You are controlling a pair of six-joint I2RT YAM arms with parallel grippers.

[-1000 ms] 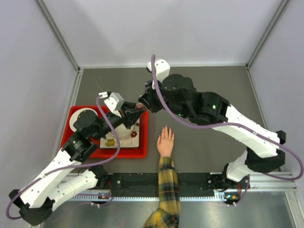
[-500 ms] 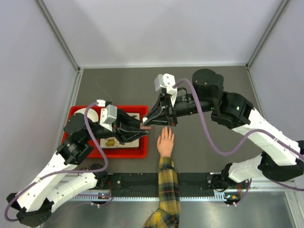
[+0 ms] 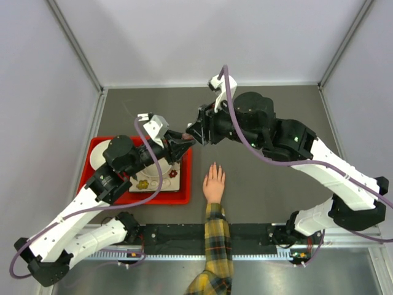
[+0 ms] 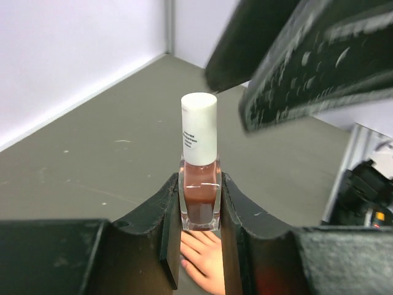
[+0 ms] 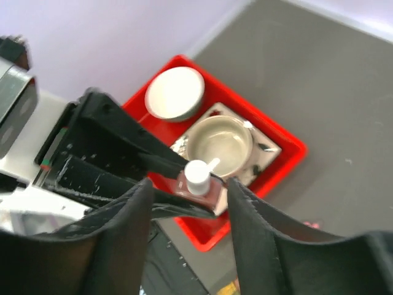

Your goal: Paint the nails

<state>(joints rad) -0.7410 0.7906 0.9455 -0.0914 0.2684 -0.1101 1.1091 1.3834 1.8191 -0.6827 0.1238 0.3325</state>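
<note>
My left gripper (image 3: 183, 140) is shut on a small nail polish bottle (image 4: 199, 196) of reddish-brown polish with a white cap (image 5: 197, 171), held upright above the red tray's right edge. My right gripper (image 5: 190, 184) is open, with both fingertips just right of the cap. A light-skinned hand (image 3: 214, 182) in a yellow plaid sleeve (image 3: 216, 243) lies flat on the grey table, just right of the tray. In the left wrist view it shows below the bottle, with one pink nail (image 4: 183, 263) visible.
The red tray (image 3: 98, 142) sits at the left and holds a metal bowl (image 5: 220, 141) on a patterned plate and a white bowl (image 5: 175, 92). White walls close in the table's back and sides. The black arm-base rail (image 3: 184, 236) runs along the near edge.
The left gripper still holds the bottle. The right gripper has opened beside the cap.
</note>
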